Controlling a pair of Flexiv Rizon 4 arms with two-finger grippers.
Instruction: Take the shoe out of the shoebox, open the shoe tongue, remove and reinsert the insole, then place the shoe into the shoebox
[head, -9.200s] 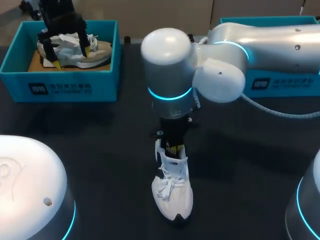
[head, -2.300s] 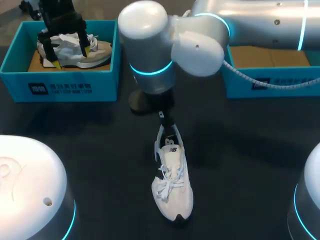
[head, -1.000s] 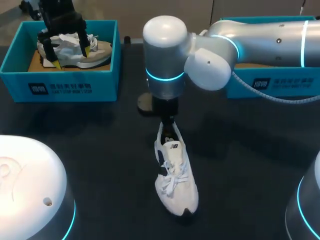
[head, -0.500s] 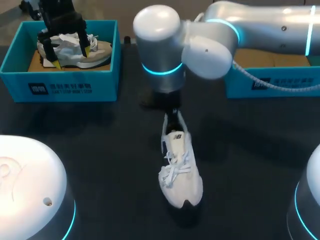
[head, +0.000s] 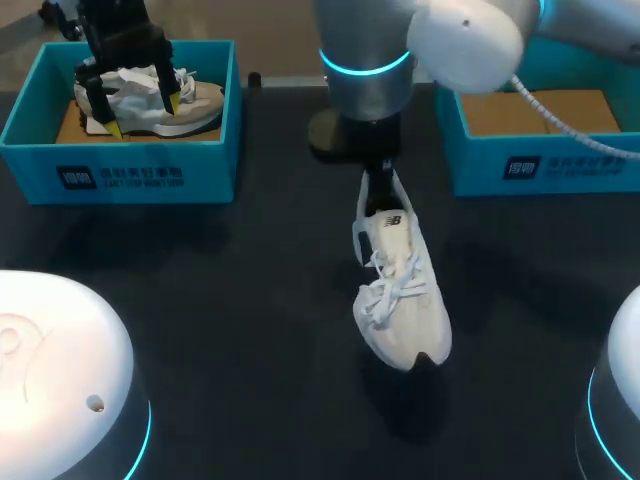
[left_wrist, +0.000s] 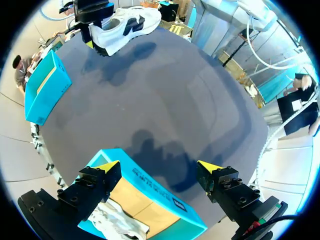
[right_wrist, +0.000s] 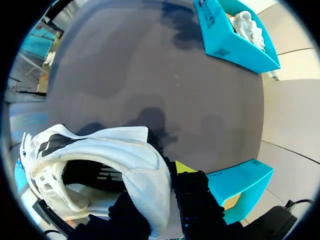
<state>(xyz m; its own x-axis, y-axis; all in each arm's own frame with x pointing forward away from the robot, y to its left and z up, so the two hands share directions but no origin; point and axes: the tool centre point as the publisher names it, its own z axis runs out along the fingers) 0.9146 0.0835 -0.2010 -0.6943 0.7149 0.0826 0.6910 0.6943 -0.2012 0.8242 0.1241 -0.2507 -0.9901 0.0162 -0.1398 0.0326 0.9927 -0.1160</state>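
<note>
Right gripper (head: 380, 187) is clamped on the heel collar of the white shoe (head: 402, 292). In our right wrist view the heel wall sits between the two fingers, with one yellow tip showing just beside it. The shoe hangs heel-up and toe-down, tilted, with the laces facing the head camera. It's clear of the table (head: 250, 300), and its shadow falls on the dark surface below the toe. The tongue stands up at the collar. We can see the insole in the right wrist view.

The shoe hangs between the two teal boxes, nearer the right shoebox (head: 545, 165). That box is open, with a bare cardboard floor showing. The shoe is outside it, just beside its near-left corner.

Left gripper (head: 140, 112) sits over the left shoebox (head: 130, 172) at the far left of the table, well apart from the held shoe. Its fingers are spread wide. In the head view the yellow tips show in front of a second shoe (head: 198, 100) lying in that box. Neither tip touches it. In the left wrist view the box wall runs between the spread fingers.
</note>
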